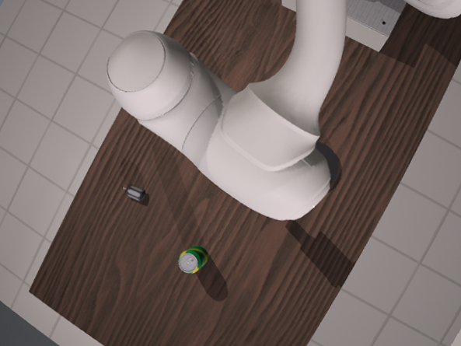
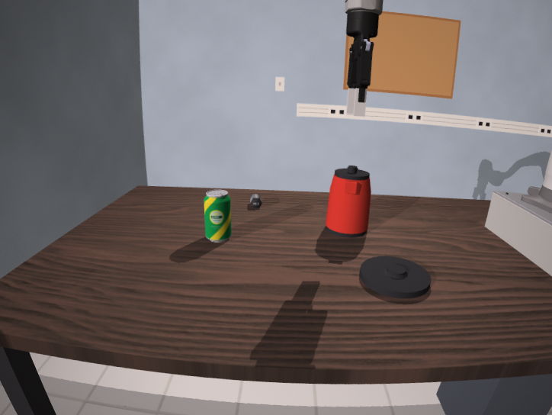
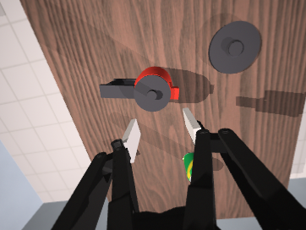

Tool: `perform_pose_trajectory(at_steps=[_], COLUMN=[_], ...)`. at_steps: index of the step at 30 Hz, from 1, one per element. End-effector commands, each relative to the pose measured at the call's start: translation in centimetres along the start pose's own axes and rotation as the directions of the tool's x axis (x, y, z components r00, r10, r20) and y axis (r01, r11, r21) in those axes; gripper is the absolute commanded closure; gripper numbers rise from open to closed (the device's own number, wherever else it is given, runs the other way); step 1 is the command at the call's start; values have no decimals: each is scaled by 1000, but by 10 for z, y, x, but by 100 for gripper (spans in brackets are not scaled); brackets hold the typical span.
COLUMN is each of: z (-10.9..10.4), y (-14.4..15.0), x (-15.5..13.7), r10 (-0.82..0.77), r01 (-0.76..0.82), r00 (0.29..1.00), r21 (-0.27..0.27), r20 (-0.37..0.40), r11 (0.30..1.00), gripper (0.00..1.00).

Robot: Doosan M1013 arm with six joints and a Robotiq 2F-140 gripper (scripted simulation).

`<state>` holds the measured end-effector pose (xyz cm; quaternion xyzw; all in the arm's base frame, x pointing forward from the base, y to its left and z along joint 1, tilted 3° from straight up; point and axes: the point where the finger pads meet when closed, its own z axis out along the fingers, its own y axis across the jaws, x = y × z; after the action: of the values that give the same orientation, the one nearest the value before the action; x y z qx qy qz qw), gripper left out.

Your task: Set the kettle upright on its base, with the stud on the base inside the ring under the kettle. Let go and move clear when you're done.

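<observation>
Item 1, base point(image 2: 395, 276): flat dark disc with 1 raised stud at its centre, lying nearest the front edge of the counter point(image 2: 133, 303), unoccupied.

Item 2, kettle point(image 2: 348, 201): red body, dark lid with a small knob, upright on the counter just behind the base and apart from it. In the wrist view its dark handle juts out to one side. The ring beneath it cannot be seen.

Item 3, can point(image 2: 217, 215): green and yellow, upright, well to the side of the kettle. A small grey object point(image 2: 255, 201) lies just behind it.

Item 4, hand point(image 2: 357, 107): high above the kettle, pointing down, fingers about half open, holding nothing.

Risks, as judged: the hand sits slightly off the lid's centre in the wrist view, so a straight descent could strike the lid or handle and tip the kettle. A grip on the smooth red wall may slip. Setting down off-centre would leave the stud outside the ring and the kettle tilted.
</observation>
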<state>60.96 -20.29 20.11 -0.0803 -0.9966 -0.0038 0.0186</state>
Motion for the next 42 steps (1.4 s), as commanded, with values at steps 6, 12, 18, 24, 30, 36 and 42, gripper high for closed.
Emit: perform_pose_trajectory(at_steps=[6, 12, 18, 24, 30, 36, 42], z=[7, 14, 17, 23, 28, 31, 35], y=[-14, -24, -31, -40, -48, -54, -60], x=[3, 6, 8, 11, 14, 16, 18], r10=[-210, -362, -454, -574, -674, -730, -799], r01=[210, 362, 454, 574, 674, 730, 799], r00=[978, 932, 891, 819, 738, 683, 601], r21=[-7, -8, -9, -10, -12, -12, -13], r20=[2, 2, 2, 3, 4, 5, 6], r11=[978, 932, 891, 819, 738, 683, 601], gripper=[48, 48, 48, 48, 48, 48, 48])
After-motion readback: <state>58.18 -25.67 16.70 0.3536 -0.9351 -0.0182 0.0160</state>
